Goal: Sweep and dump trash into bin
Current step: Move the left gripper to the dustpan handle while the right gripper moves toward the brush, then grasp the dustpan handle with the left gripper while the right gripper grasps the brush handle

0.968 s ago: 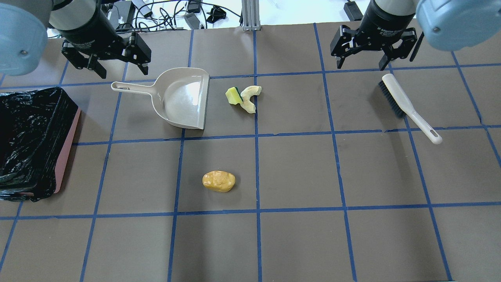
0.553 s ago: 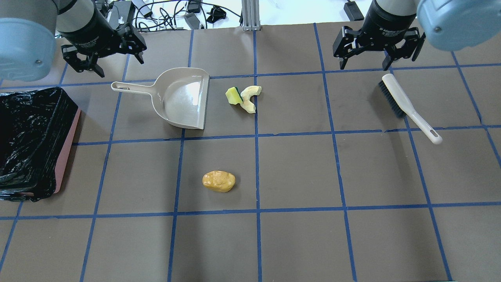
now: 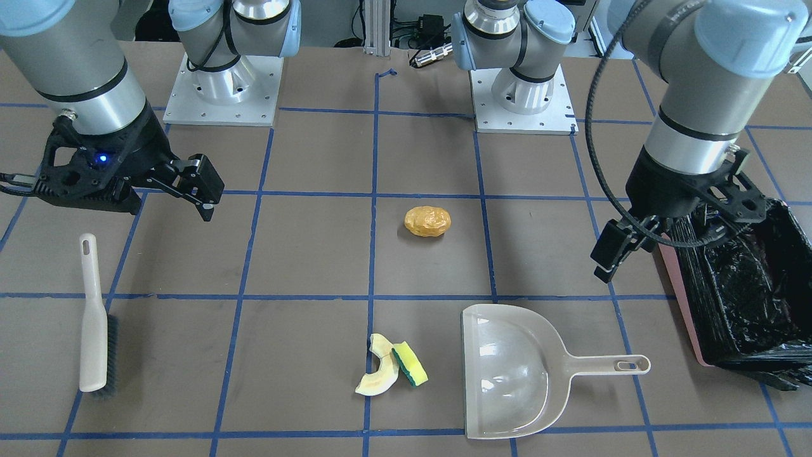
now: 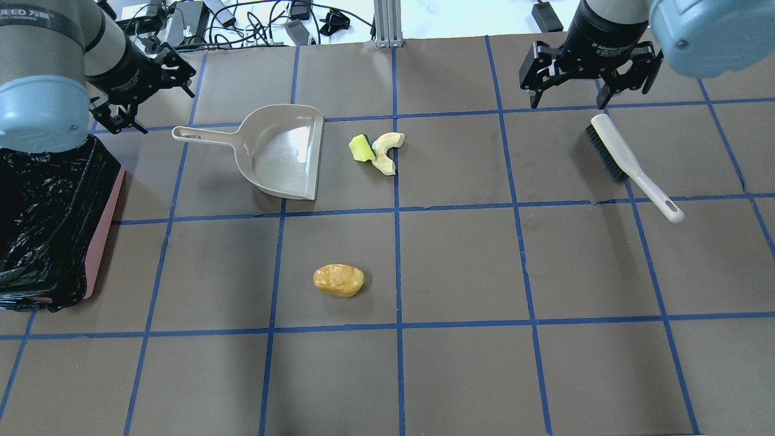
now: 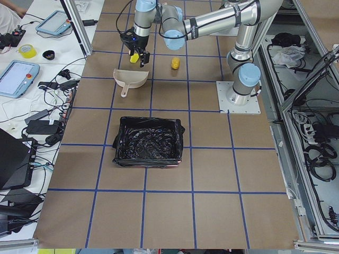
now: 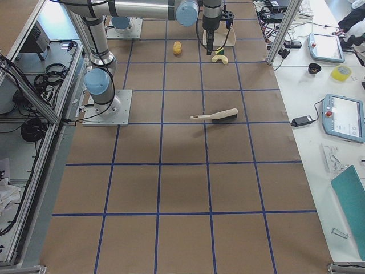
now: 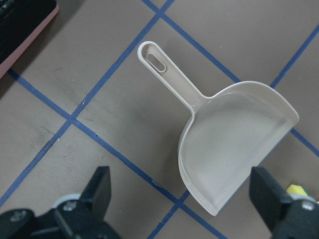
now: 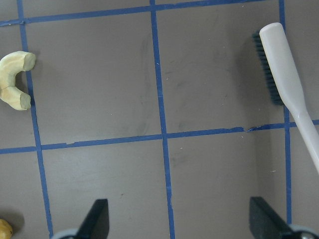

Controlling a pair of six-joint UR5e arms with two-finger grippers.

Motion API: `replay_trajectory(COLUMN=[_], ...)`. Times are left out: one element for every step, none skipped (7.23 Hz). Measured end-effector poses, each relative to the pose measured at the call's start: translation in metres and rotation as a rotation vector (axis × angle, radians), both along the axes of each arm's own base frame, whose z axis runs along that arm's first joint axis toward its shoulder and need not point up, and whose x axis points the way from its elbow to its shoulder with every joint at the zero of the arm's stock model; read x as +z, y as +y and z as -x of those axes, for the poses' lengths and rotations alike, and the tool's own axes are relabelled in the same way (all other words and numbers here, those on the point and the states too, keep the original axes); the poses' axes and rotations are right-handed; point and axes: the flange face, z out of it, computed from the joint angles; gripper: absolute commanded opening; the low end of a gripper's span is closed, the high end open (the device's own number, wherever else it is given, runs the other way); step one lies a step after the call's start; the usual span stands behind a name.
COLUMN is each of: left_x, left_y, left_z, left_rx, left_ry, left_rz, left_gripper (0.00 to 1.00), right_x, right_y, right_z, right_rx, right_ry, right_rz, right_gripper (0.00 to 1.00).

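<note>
The trash lies on the brown table. The yellow-orange lump [image 4: 338, 280] sits alone near the middle. The pale rind slice [image 4: 387, 149] and the yellow-and-green sponge piece [image 4: 362, 148] touch each other just right of the beige dustpan [image 4: 281, 154]. The pink-sided bin [image 4: 48, 218] with its black bag stands at the left edge. My left gripper [image 4: 151, 97] is open and empty above the table beyond the dustpan's handle, which shows below it in the left wrist view [image 7: 159, 64]. My right gripper [image 4: 587, 91] is open and empty just beyond the beige hand brush [image 4: 629, 163].
Blue tape lines divide the table into squares. Cables and boxes lie past the far edge. The arm bases [image 3: 219, 82] stand at the robot's side of the table. The brush lies at the right, bristles facing left.
My left gripper has swung left and turned, from above the dustpan's handle toward the bin's far corner. My right gripper has shifted slightly right. Nothing on the table moved.
</note>
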Motion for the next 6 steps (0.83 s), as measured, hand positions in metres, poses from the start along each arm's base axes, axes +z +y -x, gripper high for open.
replay_trajectory(left_x=[-0.010,-0.025,-0.041,-0.056,-0.076,-0.097], left_y=[-0.007,-0.017,-0.034,-0.052,-0.068,-0.079], left_z=[-0.005,-0.008,-0.012,-0.016,-0.019,-0.022], left_rx=[0.069,0.165,0.281,0.362,0.417,0.470], left_ry=[0.017,0.043,0.075,0.094,0.104,0.113], left_rz=[0.001,-0.009,-0.021,-0.033,-0.055,-0.076], left_gripper=[1.00,1.00,1.00,1.00,1.00,1.00], right_x=[-0.001,-0.002,-0.004,-0.007,-0.016,-0.037], right_y=[-0.001,-0.003,-0.008,-0.013,-0.016,-0.017], right_z=[0.001,0.009,0.030,0.064,0.102,0.142], right_rx=[0.014,0.037,0.066,0.098,0.146,0.213], right_ry=[0.002,0.011,0.026,0.036,0.042,0.042], right_rz=[-0.002,-0.002,-0.005,-0.013,-0.034,-0.066], right_gripper=[1.00,1.00,1.00,1.00,1.00,1.00])
